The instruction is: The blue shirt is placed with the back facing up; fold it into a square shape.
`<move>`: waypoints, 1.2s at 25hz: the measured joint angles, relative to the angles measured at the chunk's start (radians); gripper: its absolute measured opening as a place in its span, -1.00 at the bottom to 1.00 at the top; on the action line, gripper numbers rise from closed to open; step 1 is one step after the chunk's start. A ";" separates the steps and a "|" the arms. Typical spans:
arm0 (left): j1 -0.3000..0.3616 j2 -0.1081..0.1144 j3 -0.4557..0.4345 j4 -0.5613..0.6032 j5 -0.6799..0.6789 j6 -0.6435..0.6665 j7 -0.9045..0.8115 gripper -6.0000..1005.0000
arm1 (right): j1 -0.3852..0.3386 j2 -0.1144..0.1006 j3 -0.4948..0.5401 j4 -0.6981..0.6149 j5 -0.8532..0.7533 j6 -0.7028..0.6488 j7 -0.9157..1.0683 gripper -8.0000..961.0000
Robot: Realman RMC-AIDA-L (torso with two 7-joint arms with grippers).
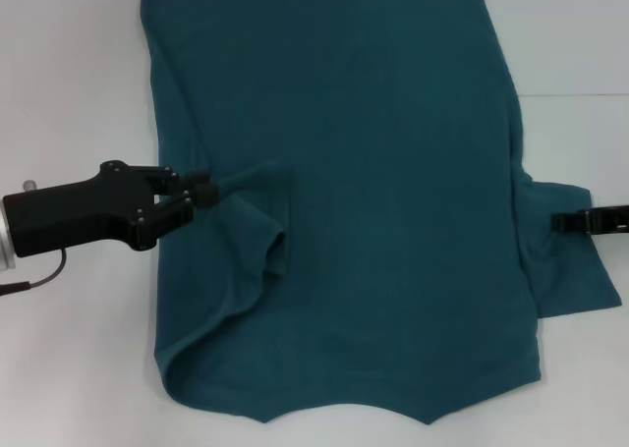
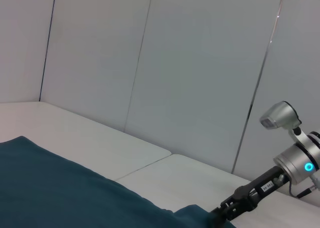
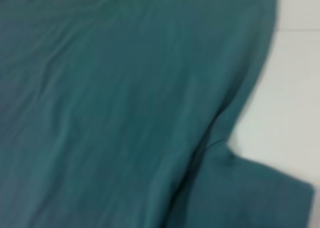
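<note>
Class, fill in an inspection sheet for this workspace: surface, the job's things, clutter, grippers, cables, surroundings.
Surface: white table.
Job's things: blue shirt spread flat; left sleeve folded inward over the body, right sleeve lying out to the side.
Clutter: nothing seen.
Grippers: left gripper jaws shut on the left sleeve's cloth; right gripper at the right sleeve.
Cables: black cable under the left arm.
Surroundings: pale wall panels behind the table.

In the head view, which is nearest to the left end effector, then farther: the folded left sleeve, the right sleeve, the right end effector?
1. Folded left sleeve, at the left end effector.
2. Right sleeve, on the far side of the blue shirt.
3. Right end effector, at the far right; close to the right sleeve's distance.
</note>
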 joint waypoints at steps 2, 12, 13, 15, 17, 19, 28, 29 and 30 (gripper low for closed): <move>0.000 0.000 -0.001 0.000 0.000 -0.004 0.000 -0.64 | -0.010 0.001 0.001 -0.005 0.000 0.020 -0.006 0.05; 0.000 -0.001 -0.003 -0.001 -0.001 -0.021 0.000 -0.65 | -0.020 0.003 -0.006 0.001 0.000 0.017 -0.042 -0.52; -0.001 -0.001 -0.003 -0.002 -0.001 -0.022 0.000 -0.65 | -0.020 0.004 -0.006 0.002 0.001 0.017 -0.042 -0.61; -0.001 -0.001 -0.003 -0.002 -0.001 -0.022 0.000 -0.65 | -0.020 0.005 -0.006 0.002 0.003 0.017 -0.042 -0.79; 0.000 -0.001 -0.003 -0.002 0.000 -0.023 0.000 -0.65 | -0.020 0.005 -0.005 -0.002 0.005 0.017 -0.042 -0.98; 0.001 -0.001 -0.003 -0.002 0.000 -0.023 0.000 -0.65 | -0.021 0.006 -0.003 -0.006 0.005 0.017 -0.041 -0.98; 0.002 -0.002 -0.003 -0.016 0.004 -0.025 0.008 -0.65 | -0.098 0.013 -0.006 -0.135 0.019 -0.018 0.014 -0.98; 0.003 -0.001 -0.003 -0.016 0.003 -0.024 0.007 -0.65 | -0.116 0.013 -0.006 -0.165 0.034 -0.037 0.021 -0.98; 0.003 -0.001 -0.003 -0.016 0.003 -0.024 0.007 -0.65 | -0.131 0.014 -0.006 -0.190 0.048 -0.052 0.026 -0.98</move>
